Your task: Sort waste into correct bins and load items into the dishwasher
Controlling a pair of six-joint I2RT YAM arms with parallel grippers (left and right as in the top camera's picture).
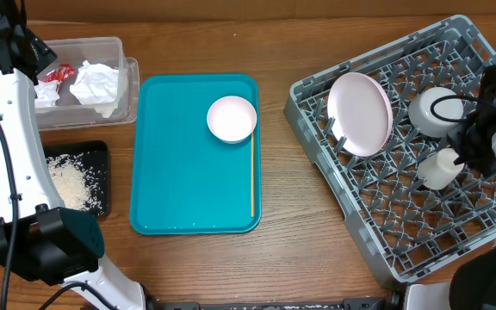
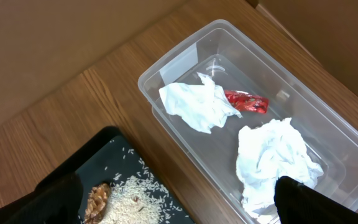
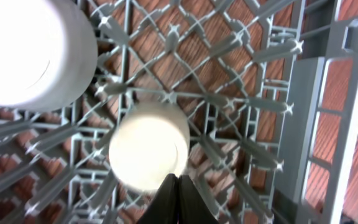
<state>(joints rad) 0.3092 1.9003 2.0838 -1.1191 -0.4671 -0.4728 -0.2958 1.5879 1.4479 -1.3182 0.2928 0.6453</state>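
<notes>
Waste binned, one bowl [image 1: 232, 118] not yet loaded.
Nearest: rice [image 1: 69, 181] in black tray [image 1: 102, 151], kept apart from dry waste. R gripper [image 3: 178, 196], fingers pinched together, empty, hangs just by cup [image 1: 438, 168] wedged btwn rack [image 1: 360, 215] pegs. Plate [image 1: 360, 114] leans on pegs to stay upright, 2nd bowl [image 1: 435, 110] beside. Farthest: L gripper [image 2: 185, 208], spread wide, above tub [image 1: 132, 86] w/ napkins [image 1: 95, 83], wrapper [image 2: 246, 102].

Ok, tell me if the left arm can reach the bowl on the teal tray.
Probably yes: the bowl sits by a chopstick on the teal tray; the left hand is open over the nearby tub.
</notes>
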